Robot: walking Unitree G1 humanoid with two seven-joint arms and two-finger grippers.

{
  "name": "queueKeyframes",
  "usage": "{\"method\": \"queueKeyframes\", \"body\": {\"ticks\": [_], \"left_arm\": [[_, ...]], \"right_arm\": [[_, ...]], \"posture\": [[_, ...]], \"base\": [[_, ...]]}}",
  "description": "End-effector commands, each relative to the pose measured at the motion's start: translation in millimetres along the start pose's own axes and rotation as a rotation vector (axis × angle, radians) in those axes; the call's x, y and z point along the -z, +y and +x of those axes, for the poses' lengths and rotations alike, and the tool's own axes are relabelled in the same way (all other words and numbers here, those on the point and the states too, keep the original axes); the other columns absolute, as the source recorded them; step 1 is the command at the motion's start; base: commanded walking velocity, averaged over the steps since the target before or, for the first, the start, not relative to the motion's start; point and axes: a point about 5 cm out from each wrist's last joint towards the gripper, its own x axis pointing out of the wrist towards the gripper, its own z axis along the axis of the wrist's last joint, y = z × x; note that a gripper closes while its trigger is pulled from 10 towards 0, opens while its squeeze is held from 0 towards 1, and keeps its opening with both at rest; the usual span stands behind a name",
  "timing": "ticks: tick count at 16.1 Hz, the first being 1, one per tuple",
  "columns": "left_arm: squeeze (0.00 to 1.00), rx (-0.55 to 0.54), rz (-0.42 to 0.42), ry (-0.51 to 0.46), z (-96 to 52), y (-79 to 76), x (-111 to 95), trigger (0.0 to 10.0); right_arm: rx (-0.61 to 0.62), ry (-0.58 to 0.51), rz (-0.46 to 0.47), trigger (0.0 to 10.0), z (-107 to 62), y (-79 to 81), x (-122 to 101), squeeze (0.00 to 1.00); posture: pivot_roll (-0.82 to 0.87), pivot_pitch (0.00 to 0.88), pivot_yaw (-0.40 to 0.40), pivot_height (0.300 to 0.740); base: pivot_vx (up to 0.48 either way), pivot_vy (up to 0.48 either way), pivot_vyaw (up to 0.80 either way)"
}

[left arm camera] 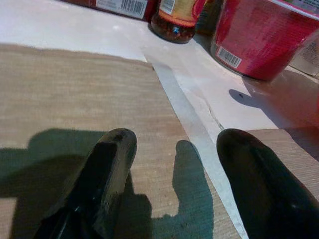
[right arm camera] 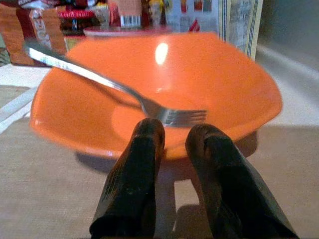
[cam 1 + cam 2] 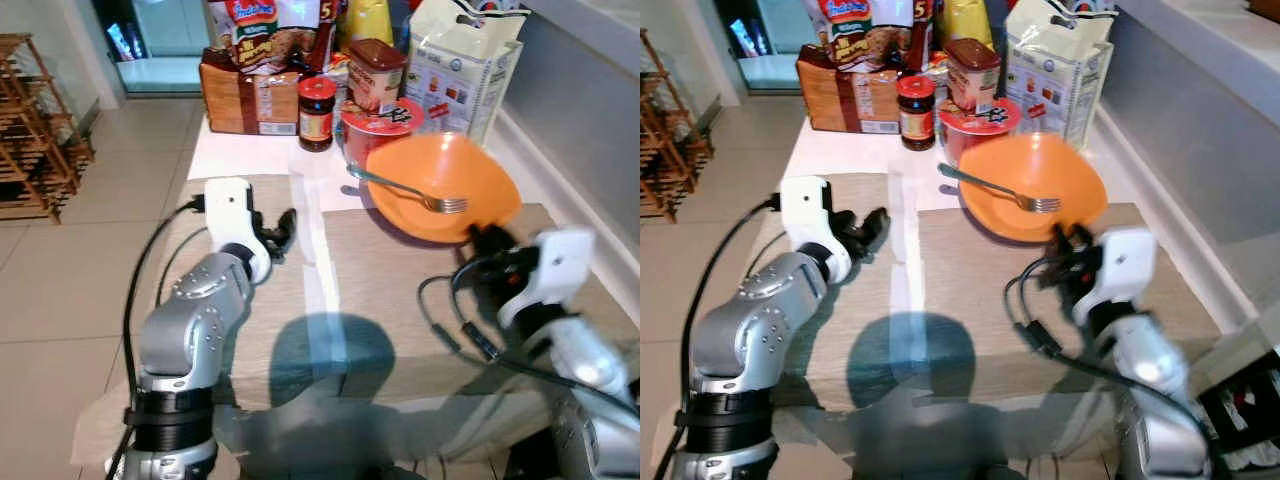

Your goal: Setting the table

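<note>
Orange bowl (image 3: 440, 185) sits on the right placemat (image 3: 400, 300), tilted, fork (image 3: 405, 190) lying across it with tines inside. Right hand (image 2: 172, 144) at the bowl's near rim, fingers close together, a narrow gap between; can't tell if they pinch the rim. Left hand (image 1: 174, 159) wide open over the left placemat (image 1: 65, 94), holding nothing. Red cup (image 3: 380, 125), jar (image 3: 316, 112), bread (image 3: 245, 95) behind on the counter (image 3: 250, 150), partly cut off.

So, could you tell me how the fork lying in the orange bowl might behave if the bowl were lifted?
The fork rests loosely across the orange bowl, handle past the rim, so it would probably slide or tip out. It looks like smooth metal, likely stiff and slippery.
</note>
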Motion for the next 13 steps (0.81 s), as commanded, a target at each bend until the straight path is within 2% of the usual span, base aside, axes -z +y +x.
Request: {"method": "queueKeyframes", "body": {"ticks": [1,2,6,13], "left_arm": [[0.00,0.011,0.020,-0.012,3.2,-3.4,-5.5,10.0],[0.00,0.012,0.020,-0.013,3.5,-3.6,-6.0,10.0],[0.00,0.023,0.017,-0.016,5.0,-6.0,-7.4,10.0],[0.00,0.020,0.003,-0.024,4.4,-6.6,-8.2,10.0]], "right_arm": [[0.019,0.024,0.003,10.0,-2.0,-1.5,1.7,0.00],[0.025,0.031,0.000,10.0,-2.6,-2.2,2.6,0.00],[0.119,0.080,-0.056,10.0,-7.6,-28.7,3.2,0.00],[0.108,0.096,-0.108,10.0,-7.4,-33.3,3.7,0.00]], "posture": [[-0.11,0.000,0.001,0.740],[-0.11,0.000,0.001,0.740],[-0.11,0.000,-0.003,0.740],[-0.11,0.000,-0.005,0.740]], "base": [[0.000,0.000,0.00],[0.000,0.000,0.00],[0.000,0.000,0.00],[0.000,0.000,0.00]]}}
